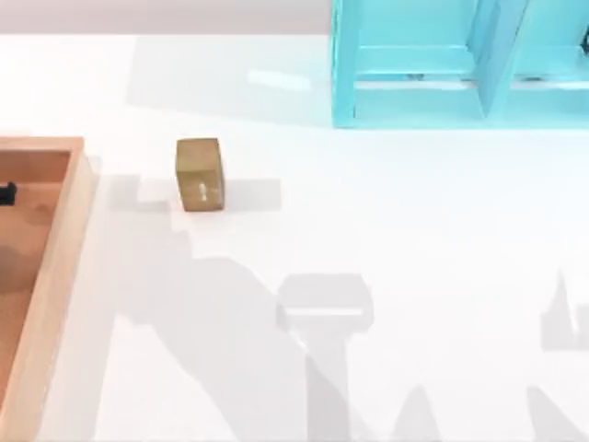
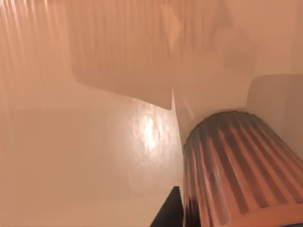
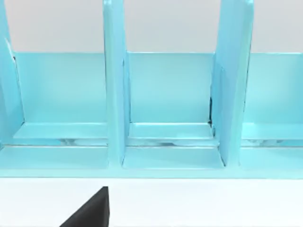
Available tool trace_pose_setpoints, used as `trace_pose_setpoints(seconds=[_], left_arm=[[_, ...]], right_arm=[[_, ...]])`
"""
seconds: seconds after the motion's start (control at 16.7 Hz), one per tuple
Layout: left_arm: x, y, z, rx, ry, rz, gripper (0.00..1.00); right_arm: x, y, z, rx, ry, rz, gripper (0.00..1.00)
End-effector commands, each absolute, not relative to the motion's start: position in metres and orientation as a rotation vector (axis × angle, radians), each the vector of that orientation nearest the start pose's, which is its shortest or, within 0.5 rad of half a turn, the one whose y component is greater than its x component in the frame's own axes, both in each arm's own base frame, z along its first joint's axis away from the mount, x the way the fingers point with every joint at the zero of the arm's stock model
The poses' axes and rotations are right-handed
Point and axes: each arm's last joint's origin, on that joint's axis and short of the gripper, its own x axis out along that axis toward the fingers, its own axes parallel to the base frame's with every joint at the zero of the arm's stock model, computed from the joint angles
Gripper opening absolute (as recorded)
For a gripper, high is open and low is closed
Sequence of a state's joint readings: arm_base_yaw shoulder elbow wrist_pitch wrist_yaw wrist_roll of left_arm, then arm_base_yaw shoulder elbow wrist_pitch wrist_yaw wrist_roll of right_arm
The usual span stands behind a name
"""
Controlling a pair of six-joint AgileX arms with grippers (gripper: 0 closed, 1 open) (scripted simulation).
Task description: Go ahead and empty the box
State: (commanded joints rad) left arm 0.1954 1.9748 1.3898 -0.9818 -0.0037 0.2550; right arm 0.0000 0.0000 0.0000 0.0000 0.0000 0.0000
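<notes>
Now, box [image 1: 55, 276] at table's left, left pincer [image 1: 7, 193] inside

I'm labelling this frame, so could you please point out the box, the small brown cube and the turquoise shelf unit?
box [image 1: 81, 198]: top view, pale right rim wall.
brown cube [image 1: 199, 164]: top view, top face.
turquoise shelf unit [image 1: 414, 101]: top view, front ledge.

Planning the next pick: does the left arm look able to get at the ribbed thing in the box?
Probably yes. The left wrist view looks onto the box floor with the ribbed thing close by, nothing between. The box is open-topped.
</notes>
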Motion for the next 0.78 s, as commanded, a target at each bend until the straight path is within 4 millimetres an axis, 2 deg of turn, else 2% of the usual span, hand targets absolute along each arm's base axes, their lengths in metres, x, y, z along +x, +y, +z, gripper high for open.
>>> trace_pose_setpoints(seconds=[0.6,0.78], left_arm=[[0.360,0.075,0.160,0.047,1.564,-0.037,0.00],[0.360,0.076,0.186,0.042,1.530,-0.050,0.00]], right_arm=[[0.106,-0.001,0.160,0.000,0.000,0.000,1.00],[0.106,-0.001,0.160,0.000,0.000,0.000,1.00]])
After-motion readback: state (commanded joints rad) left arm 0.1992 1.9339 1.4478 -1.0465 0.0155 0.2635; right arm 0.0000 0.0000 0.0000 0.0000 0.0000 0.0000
